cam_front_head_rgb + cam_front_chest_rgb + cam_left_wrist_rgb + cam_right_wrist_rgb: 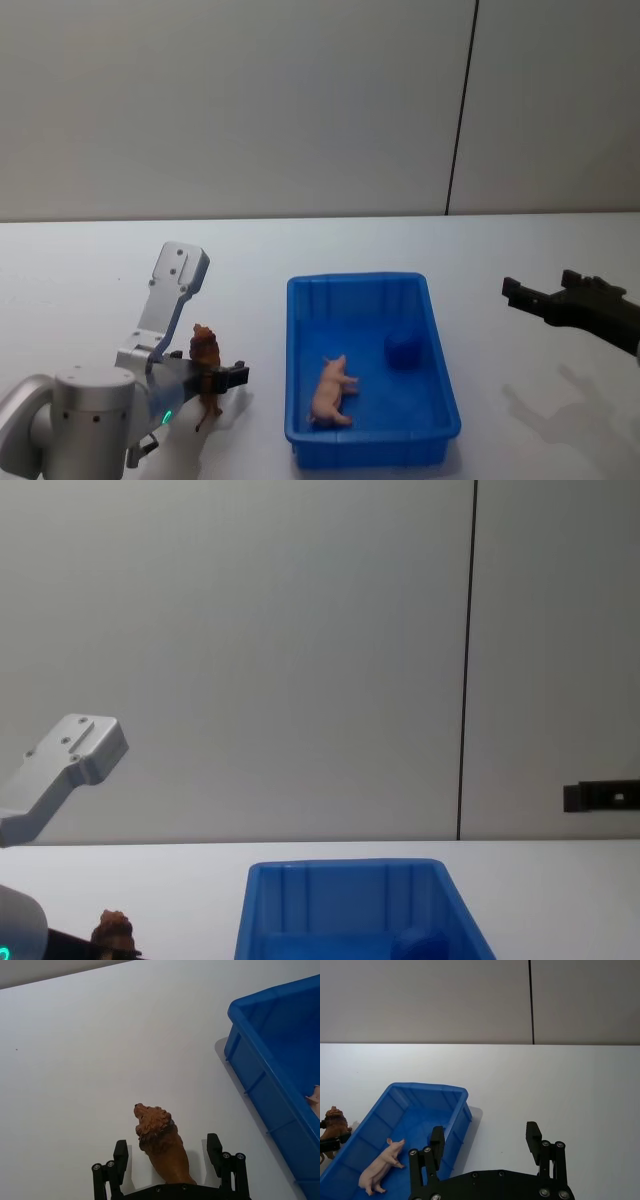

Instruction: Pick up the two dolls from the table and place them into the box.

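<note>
A reddish-brown lion doll stands on the white table, left of the blue box. My left gripper is open around it. In the left wrist view the doll sits between the two fingers, with a gap on each side. A pale pink pig doll lies on its side in the box, and a rounded blue doll sits behind it. My right gripper hovers open over the table, right of the box, holding nothing. In its wrist view it looks over the box and the pig.
A plain grey wall with one dark vertical seam rises behind the table. Bare white tabletop surrounds the box on all sides. The box's left wall is close to the right of the lion.
</note>
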